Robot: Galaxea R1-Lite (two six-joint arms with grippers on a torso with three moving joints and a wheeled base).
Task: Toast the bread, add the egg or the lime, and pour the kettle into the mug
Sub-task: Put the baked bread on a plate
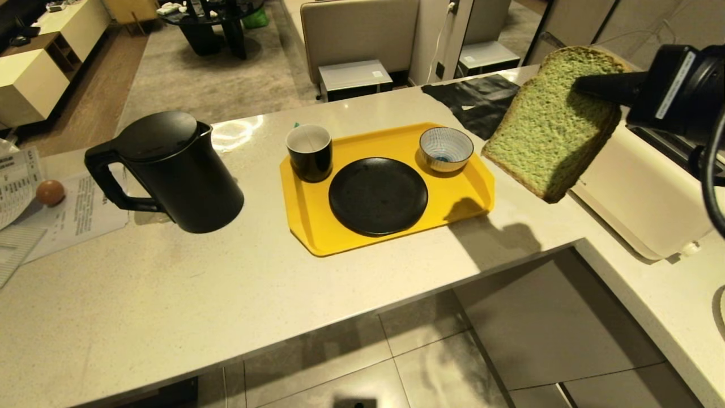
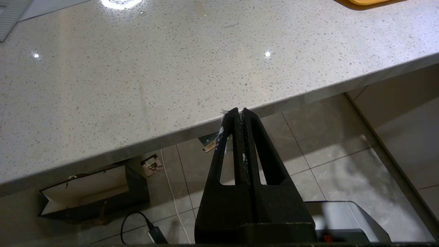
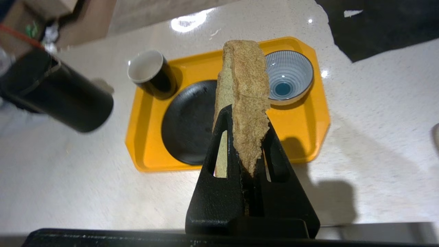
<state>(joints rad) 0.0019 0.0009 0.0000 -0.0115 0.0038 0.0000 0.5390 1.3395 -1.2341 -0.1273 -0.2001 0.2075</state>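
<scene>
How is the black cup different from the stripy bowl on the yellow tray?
The mug is glossy black outside and plain white inside; the bowl has thin blue-and-white stripes with a blue spot at the bottom. The mug is tall with straight sides; the bowl is low and flares wide. Both stand upright and empty along the tray's far side.

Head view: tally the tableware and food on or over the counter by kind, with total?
Kettle: 1
Mug: 1
Plate: 1
Bowl: 1
Tray: 1
Egg: 1
Bread: 1, held in the air by the right gripper
Total: 7
</scene>
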